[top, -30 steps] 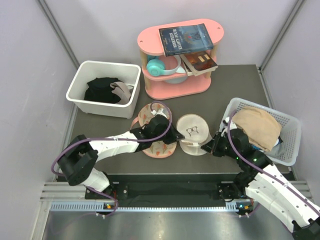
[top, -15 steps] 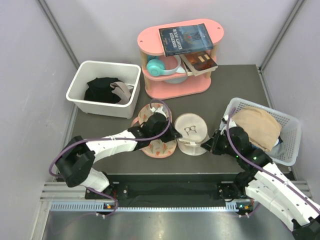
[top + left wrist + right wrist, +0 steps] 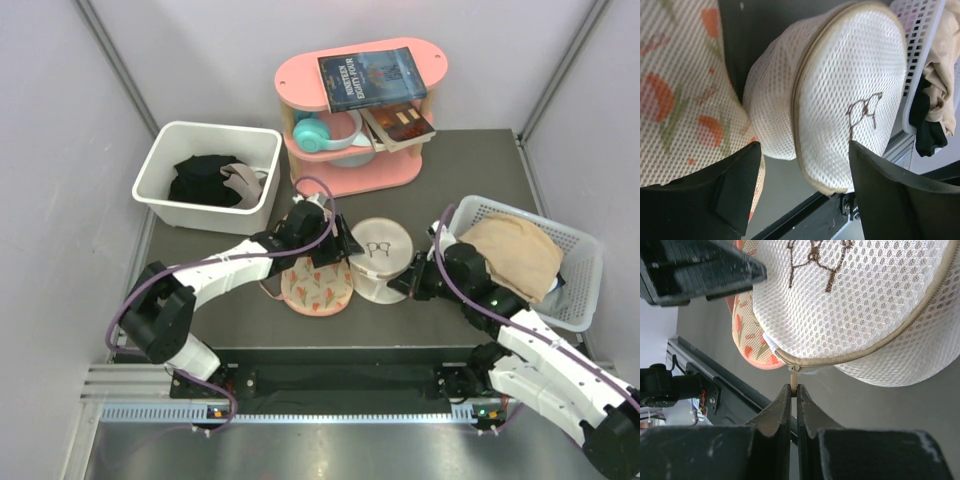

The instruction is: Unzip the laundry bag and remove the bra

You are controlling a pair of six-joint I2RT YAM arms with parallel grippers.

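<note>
Now: I hold the right hand [image 3: 793,390] clamped on the thin tan zip tab [image 3: 793,371]. The left hand [image 3: 805,150] stands apart, astride the laundry bag [image 3: 381,258], mid-counter [image 3: 470,180] beside the floral piece [image 3: 315,290]. Risk: the soft domed honeycomb mesh, unbraced, could drag along, or the tab could slip out. No bra visible.

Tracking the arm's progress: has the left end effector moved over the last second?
Yes. The left end effector has shifted toward the pink shelf, beside the laundry bag.
</note>
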